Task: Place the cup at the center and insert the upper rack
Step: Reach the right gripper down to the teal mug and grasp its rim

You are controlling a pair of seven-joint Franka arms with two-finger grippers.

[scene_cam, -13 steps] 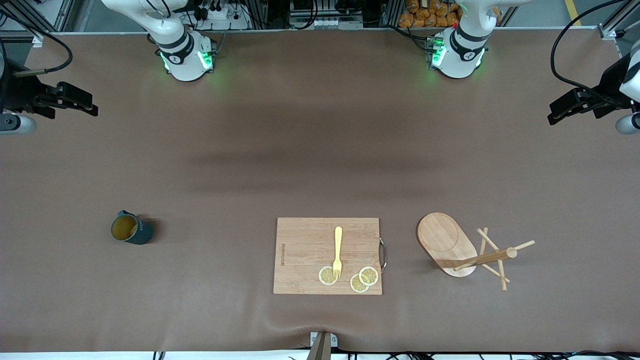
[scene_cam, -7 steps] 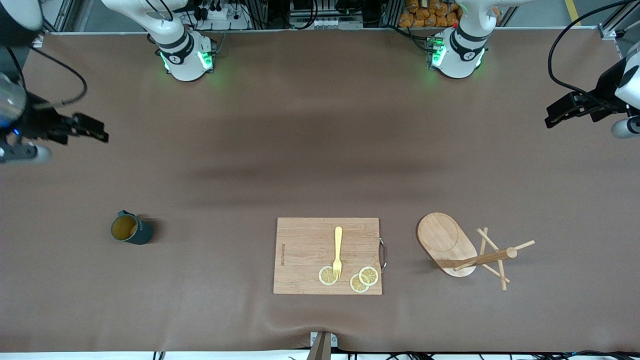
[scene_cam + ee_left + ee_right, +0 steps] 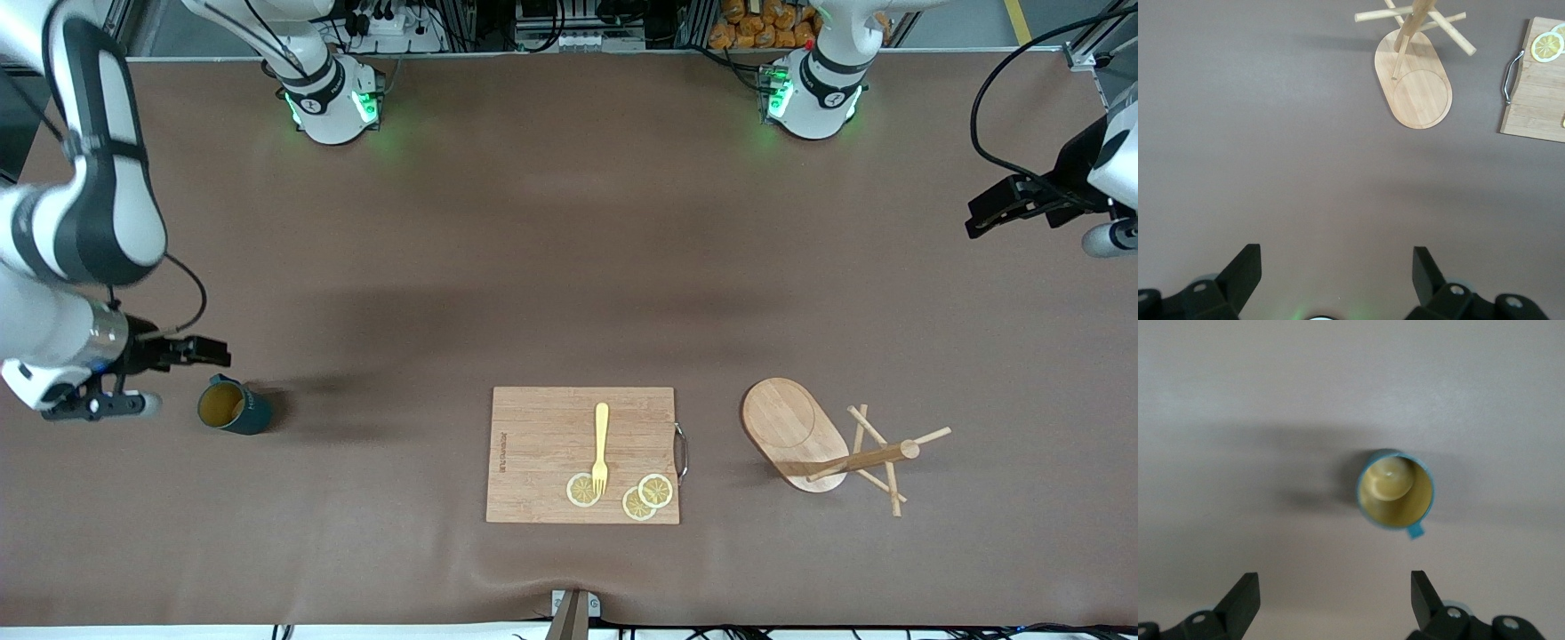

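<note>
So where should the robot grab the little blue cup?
Probably by the rim wall of the cup, coming straight down: it stands upright and open-mouthed, so one jaw can go inside. Its small handle looks too thin. The right gripper, jaws open, hovers beside it.

The left wrist view cuts off the board (image 3: 1537,100) and the top of the rack (image 3: 1418,73).

Even, fairly bright overhead light falls on the brown table (image 3: 569,222), with no hard glare. Soft broad shadows band its middle, and a shadow trails from the cup (image 3: 233,409) toward the cutting board (image 3: 542,444). The right wrist view is pale and slightly soft around the cup; green lamps glow at both arm bases.
</note>
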